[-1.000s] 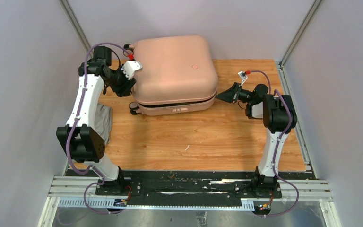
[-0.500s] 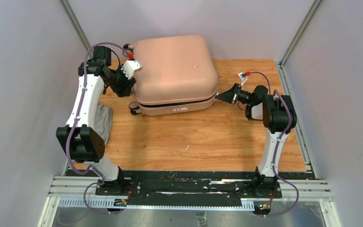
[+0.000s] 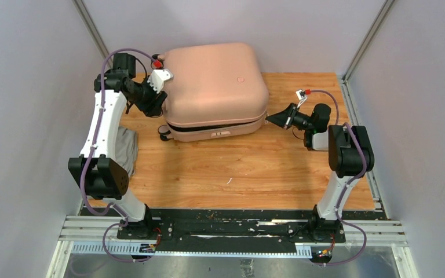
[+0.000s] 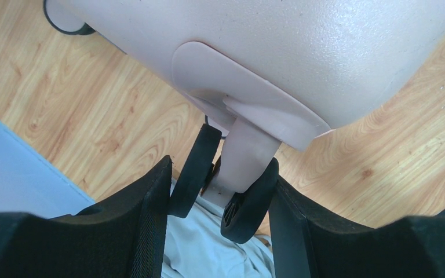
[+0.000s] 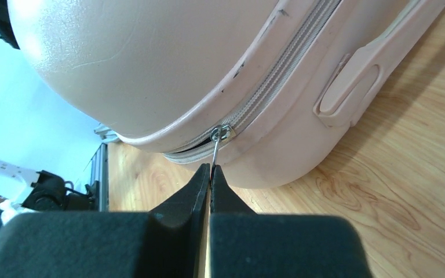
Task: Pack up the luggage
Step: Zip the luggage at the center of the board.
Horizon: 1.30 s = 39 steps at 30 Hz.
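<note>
The luggage (image 3: pixel 214 87) is a big pale pink hard-shell suitcase lying flat at the back of the wooden table, with a dark gap along its front seam. My left gripper (image 3: pixel 159 106) is at its left side, shut on the pink side handle of the luggage (image 4: pixel 278 52); the fingers (image 4: pixel 150 197) press the handle from both sides. My right gripper (image 3: pixel 268 119) is at the front right corner of the luggage (image 5: pixel 150 63), shut on the thin metal zipper pull (image 5: pixel 216 149) that hangs from the slider (image 5: pixel 222 133).
A grey cloth bundle (image 3: pixel 128 147) lies on the table by the left arm, and the cloth (image 4: pixel 208 249) shows below the held handle. A wheel (image 3: pixel 163 132) sticks out at the front left corner. A pink side handle (image 5: pixel 347 87) sits on the shell. Walls stand close on both sides.
My right gripper has shut on the zipper pull, and its arm has swung a little to the right. My left gripper has risen slightly with the handle.
</note>
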Each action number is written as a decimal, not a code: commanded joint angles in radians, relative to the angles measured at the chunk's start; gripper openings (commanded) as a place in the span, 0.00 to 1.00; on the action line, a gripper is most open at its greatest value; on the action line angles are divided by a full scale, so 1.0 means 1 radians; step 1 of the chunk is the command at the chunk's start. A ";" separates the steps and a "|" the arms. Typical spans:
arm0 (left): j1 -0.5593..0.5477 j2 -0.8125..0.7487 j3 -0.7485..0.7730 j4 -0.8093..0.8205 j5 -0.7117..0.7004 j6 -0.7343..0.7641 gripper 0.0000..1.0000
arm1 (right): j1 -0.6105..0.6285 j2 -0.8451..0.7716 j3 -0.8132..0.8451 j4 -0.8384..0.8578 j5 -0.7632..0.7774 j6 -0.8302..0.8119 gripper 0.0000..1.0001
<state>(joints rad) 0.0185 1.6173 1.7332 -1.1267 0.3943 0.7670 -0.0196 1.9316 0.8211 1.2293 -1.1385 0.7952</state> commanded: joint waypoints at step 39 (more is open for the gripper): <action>-0.005 -0.121 0.000 0.151 0.019 -0.196 0.00 | -0.051 -0.364 -0.029 -0.566 0.336 -0.403 0.70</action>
<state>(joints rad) 0.0029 1.5711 1.6836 -1.1160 0.4553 0.6651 0.0452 1.4879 0.7193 0.5850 -0.8024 0.2848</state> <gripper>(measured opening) 0.546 0.645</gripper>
